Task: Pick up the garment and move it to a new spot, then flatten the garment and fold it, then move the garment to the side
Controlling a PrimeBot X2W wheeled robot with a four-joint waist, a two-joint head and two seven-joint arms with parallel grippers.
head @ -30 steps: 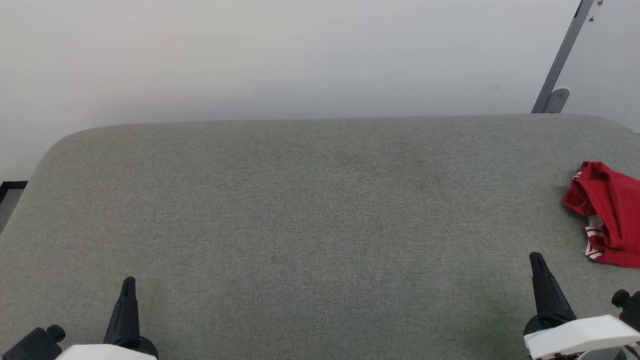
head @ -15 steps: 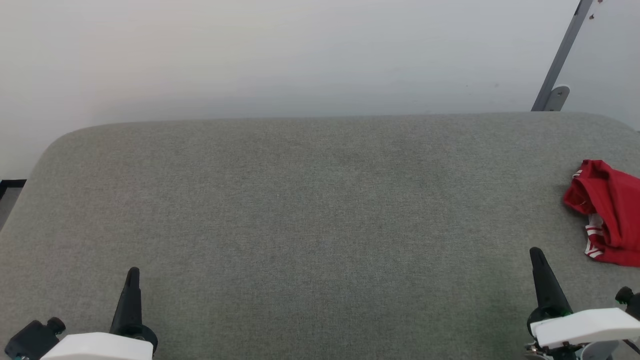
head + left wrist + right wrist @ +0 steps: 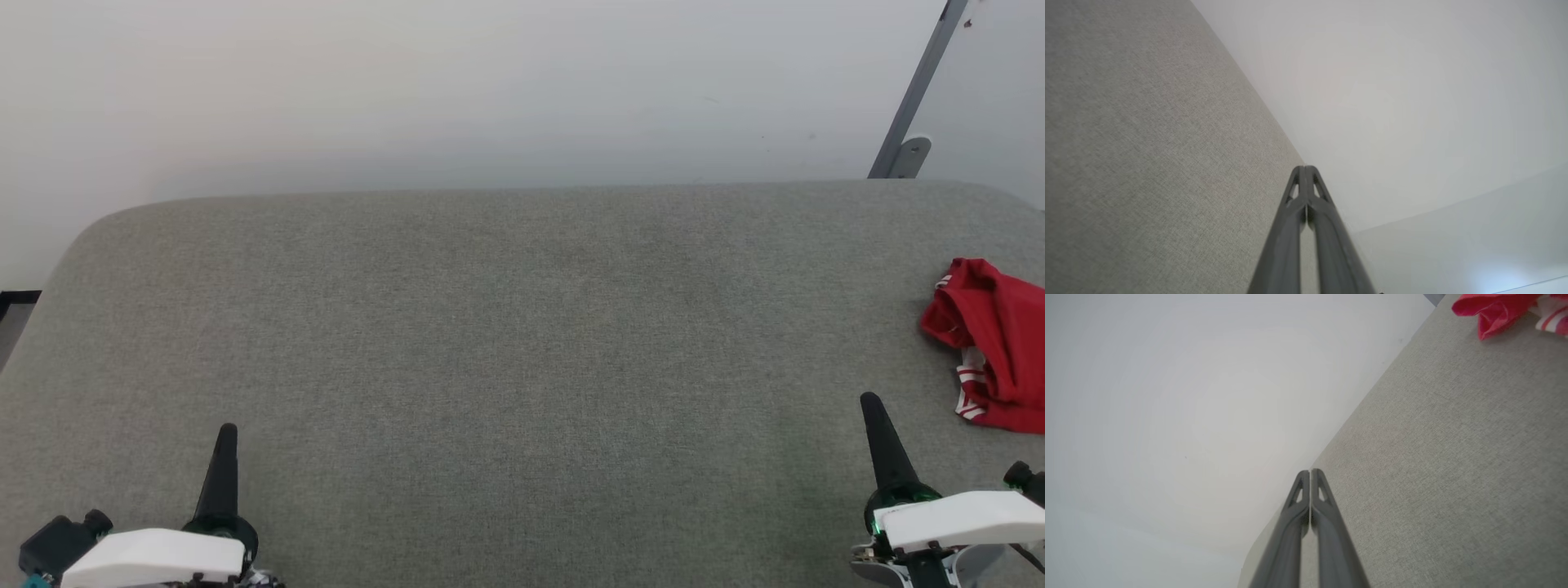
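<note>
Head view: garment (image 3: 998,343) lies at table's (image 3: 522,327) right edge; left gripper (image 3: 228,430), right gripper (image 3: 870,402) closed, empty. Next, I guess: open, grab.

Left fingers (image 3: 222,478) and right fingers (image 3: 886,449) each pressed closed, empty, pointing forward.

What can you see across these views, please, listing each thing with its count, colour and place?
garment: one, red with white-striped trim, crumpled at the table's right edge, partly cut off by the head view
table: one, grey fabric top, spanning the foreground
wall: one, pale grey-white, behind the table
metal bar: one, grey, slanted against the wall at upper right
left gripper: one, dark fingers, lower left, shut and holding nothing
right gripper: one, dark fingers, lower right near the garment, shut and holding nothing
</note>
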